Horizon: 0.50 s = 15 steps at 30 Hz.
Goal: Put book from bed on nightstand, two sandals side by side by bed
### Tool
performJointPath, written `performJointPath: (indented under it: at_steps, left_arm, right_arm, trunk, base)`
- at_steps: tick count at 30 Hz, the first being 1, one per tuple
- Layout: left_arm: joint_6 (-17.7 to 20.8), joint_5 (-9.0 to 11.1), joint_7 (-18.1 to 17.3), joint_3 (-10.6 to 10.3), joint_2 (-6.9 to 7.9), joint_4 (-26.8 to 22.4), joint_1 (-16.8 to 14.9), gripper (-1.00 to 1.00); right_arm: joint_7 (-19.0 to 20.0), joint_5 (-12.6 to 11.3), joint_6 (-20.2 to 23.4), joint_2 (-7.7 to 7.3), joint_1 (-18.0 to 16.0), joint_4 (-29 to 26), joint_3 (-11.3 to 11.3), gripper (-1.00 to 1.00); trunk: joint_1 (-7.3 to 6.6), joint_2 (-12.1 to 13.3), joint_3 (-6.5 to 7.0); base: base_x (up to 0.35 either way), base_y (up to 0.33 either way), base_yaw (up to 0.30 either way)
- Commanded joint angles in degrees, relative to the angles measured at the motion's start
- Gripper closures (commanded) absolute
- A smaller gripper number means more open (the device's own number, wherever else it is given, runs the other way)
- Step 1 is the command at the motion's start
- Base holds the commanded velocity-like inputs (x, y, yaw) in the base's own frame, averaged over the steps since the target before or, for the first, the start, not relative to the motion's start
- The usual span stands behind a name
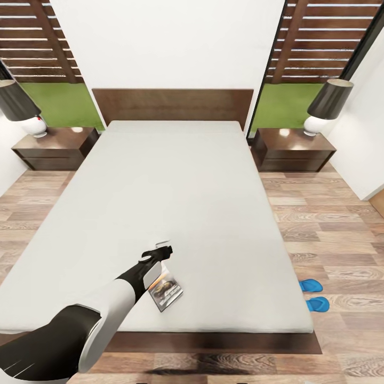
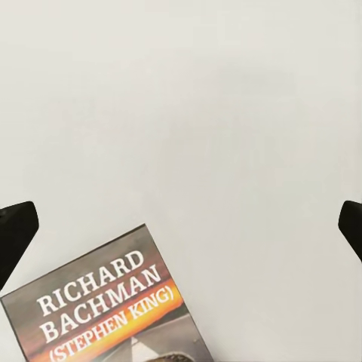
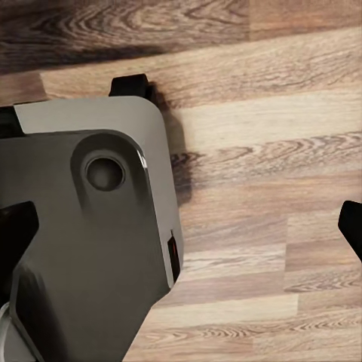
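Light-grey and wide, the low double bed (image 1: 186,213) on its dark wooden frame carried the small dark paperback book (image 1: 168,290) near its foot edge, and you held the left gripper (image 1: 162,250), jaws spread and empty, just past it, so grasping called for pulling back and descending.

The left arm (image 1: 80,325) has a black shoulder shell with thin white lines, a white forearm and a black wrist; its left claw (image 1: 164,249) is white and black. The base (image 3: 90,226) is grey with rounded corners, a round recess and a black caster
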Motion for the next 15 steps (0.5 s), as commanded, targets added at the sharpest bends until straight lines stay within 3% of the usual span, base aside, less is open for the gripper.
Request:
performJointPath:
  at_steps: [1,10,13,14,15]
  left_arm:
    - [-0.2,0.6,0.3,-0.5,0.00,0.0,0.0,-1.00]
    - [-0.1,0.4,0.3,-0.5,0.00,0.0,0.0,-1.00]
    - [0.0,0.4,0.3,-0.5,0.00,0.0,0.0,-1.00]
    - [0.0,0.4,0.3,-0.5,0.00,0.0,0.0,-1.00]
    - [0.0,0.4,0.3,-0.5,0.00,0.0,0.0,-1.00]
  right_arm:
    - [0.3,-0.6,0.0,0.00,-0.1,0.2,0.4,-1.00]
    - [0.3,-0.6,0.0,-0.11,-0.1,0.1,0.3,-1.00]
    - [0.4,-0.6,0.0,-2.06,-0.1,0.1,0.2,-1.00]
    - [0.4,-0.6,0.0,-4.05,-0.1,0.1,0.3,-1.00]
    - [0.4,-0.7,0.0,-5.07,-0.1,0.2,0.2,-1.00]
  trunk:
    - [0.24,-0.5,-0.24]
    - [2.22,-4.1,-1.86]
    - [2.88,-5.3,-2.40]
    - [3.10,-5.7,-2.58]
    - [3.32,-6.1,-2.76]
  base:
    - [0.000,0.000,0.000]
    - [0.000,0.000,0.000]
    - [0.000,0.000,0.000]
    - [0.000,0.000,0.000]
    - [0.000,0.000,0.000]
